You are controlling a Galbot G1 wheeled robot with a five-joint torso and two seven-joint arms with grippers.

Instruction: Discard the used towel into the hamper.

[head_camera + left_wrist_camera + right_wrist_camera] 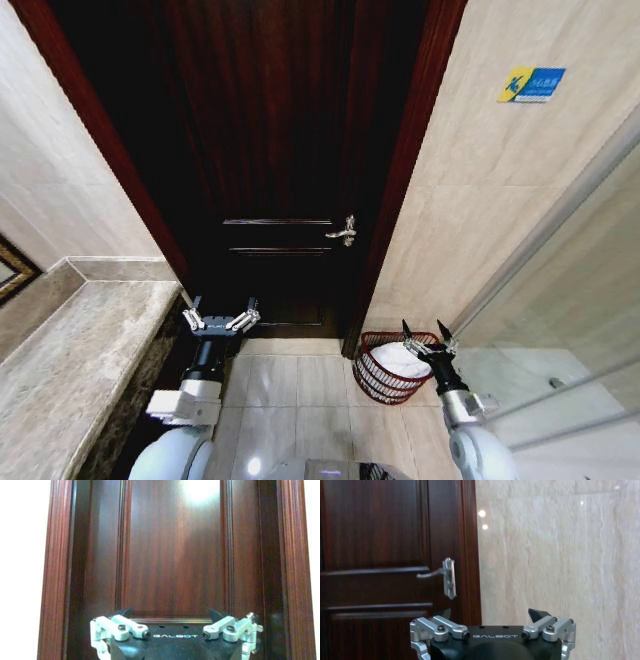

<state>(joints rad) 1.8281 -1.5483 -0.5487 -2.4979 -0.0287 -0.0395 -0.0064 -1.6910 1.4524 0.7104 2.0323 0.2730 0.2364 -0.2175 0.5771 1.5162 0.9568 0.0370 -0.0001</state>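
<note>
On the tiled floor at the foot of the beige wall, just beside the dark door frame, stands the hamper, with a white towel lying inside it, so the discarding looks done. The right pincer hovers above the hamper's far rim, its 2 fingers spread apart and empty, which fits a release made straight over the opening. The left pincer is likewise released and holds nothing; it hangs idle near the door, beside the end of the marble bench, pointing at the wood panel.

Room is tight. The hamper sits in a corner, hemmed by the door frame on 1 side and a glass partition on the other, so the right arm probably has to leave upward or back toward the robot. The door handle juts out between the 2 arms, above both pincers. Open floor lies in the middle.
</note>
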